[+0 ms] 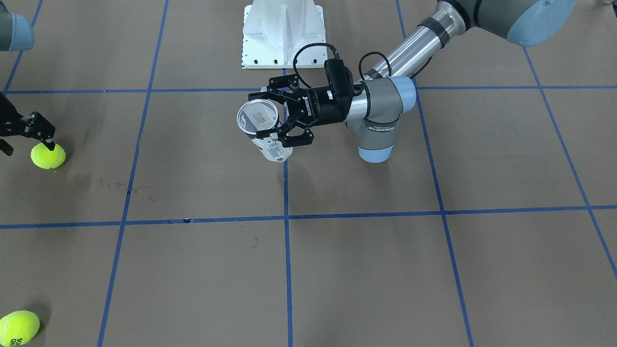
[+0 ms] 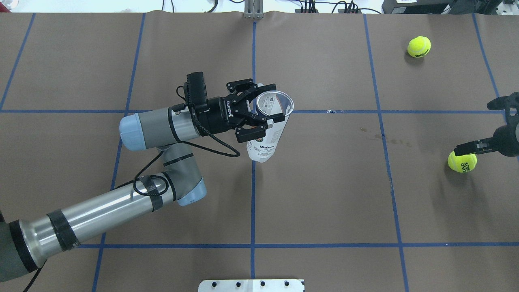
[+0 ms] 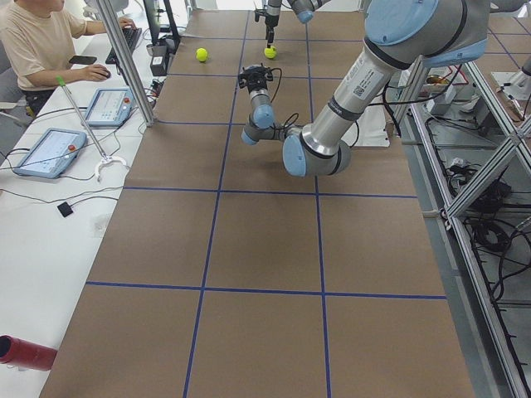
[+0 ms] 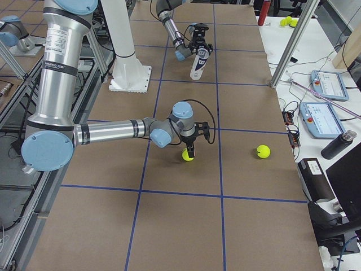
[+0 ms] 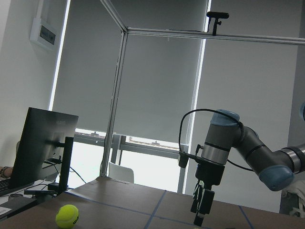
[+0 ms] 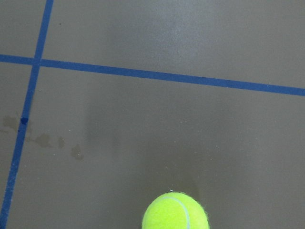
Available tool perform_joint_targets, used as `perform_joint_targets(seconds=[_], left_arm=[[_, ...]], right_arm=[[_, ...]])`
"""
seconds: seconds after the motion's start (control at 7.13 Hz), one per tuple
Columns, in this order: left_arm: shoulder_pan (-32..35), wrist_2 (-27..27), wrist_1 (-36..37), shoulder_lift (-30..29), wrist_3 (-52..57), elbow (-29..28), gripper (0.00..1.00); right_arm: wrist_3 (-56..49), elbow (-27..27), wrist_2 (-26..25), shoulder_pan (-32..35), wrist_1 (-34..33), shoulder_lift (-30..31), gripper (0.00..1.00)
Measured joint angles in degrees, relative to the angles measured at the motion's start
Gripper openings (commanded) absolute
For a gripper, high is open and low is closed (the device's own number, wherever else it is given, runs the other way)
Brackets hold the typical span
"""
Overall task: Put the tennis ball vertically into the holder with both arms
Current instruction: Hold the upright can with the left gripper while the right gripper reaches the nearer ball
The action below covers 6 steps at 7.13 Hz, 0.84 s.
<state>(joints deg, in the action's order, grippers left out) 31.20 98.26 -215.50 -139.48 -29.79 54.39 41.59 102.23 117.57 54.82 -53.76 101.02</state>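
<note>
Left tool [image 2: 272,102] pinches holder [image 2: 263,144] just below its open rim, mouth up. Right tool [image 2: 473,129] spread, one finger beside tennis ball [image 2: 462,161] on tabletop [image 2: 324,194].

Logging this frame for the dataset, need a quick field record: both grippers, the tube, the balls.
left gripper: shut on the holder, gripping just below its open mouth
holder: mouth up, near the middle of the table; no ball seen inside; cannot tell whether its base touches the surface
right gripper: open, low over the near ball, not closed on it
near ball: on the table, at the robot's right
far ball: on the table, farther from the robot, untouched
task stage: no ball picked up yet
</note>
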Motion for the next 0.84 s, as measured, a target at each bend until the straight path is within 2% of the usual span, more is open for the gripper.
perform_joint_targets(seconds=[0.84], left_arm=[[0.0, 0.0, 0.0, 0.0, 0.0, -0.2, 0.71]], right_arm=[[4.0, -1.8, -3.7, -4.9, 2.1, -0.1, 1.0]])
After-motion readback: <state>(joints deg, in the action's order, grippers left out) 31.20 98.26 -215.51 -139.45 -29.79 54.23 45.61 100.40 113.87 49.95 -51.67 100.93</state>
